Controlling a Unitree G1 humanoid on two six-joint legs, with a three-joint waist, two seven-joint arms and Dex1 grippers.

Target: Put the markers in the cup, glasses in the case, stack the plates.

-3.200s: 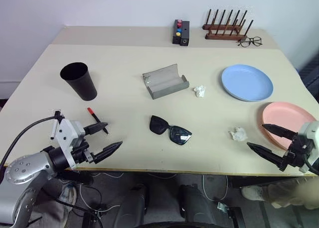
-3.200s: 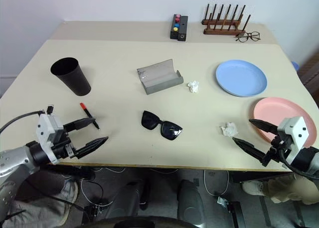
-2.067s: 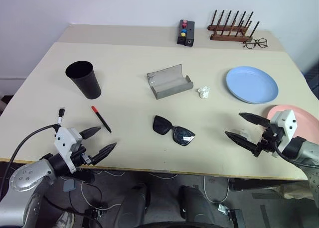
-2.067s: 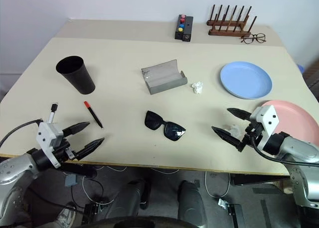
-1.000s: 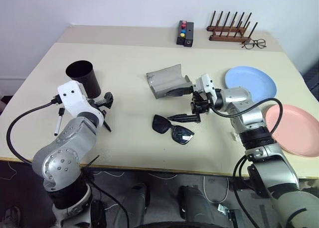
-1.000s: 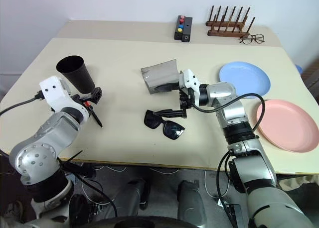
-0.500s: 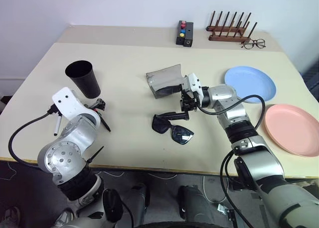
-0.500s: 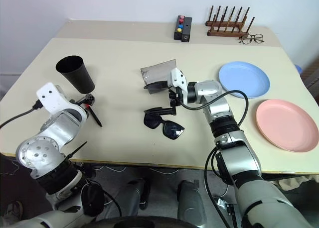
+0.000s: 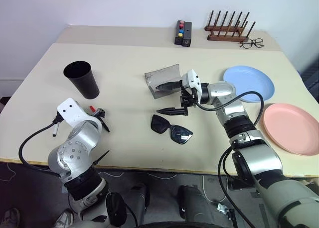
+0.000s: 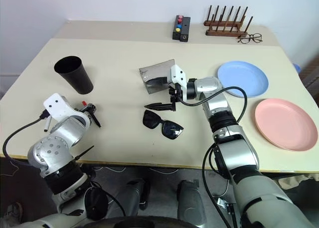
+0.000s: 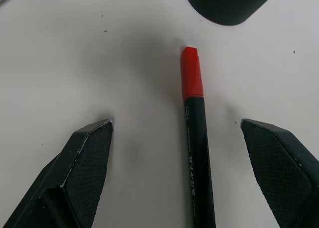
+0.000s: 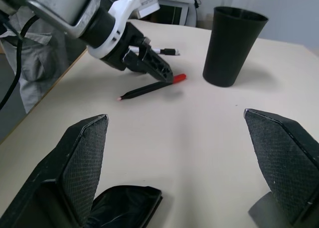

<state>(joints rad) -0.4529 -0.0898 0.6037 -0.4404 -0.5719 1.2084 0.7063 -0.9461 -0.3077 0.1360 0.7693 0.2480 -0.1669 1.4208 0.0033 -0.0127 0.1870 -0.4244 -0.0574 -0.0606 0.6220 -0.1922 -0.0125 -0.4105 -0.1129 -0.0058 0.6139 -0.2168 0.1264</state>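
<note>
Silver jointed arms carry white wrist housings, loose black cables, and black tapered fingers (mesh-textured inside).

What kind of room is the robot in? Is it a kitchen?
Probably not a kitchen; it looks more like a lab or test room. A plain beige table stands against a bare white wall, a small black box with coloured buttons sits at the back, and cables hang below.

A beige surface point(image 9: 124, 54) is filling the frame's middle, a white wall point(image 9: 99, 6) running across the top, grey floor point(image 9: 164, 180) showing below.
</note>
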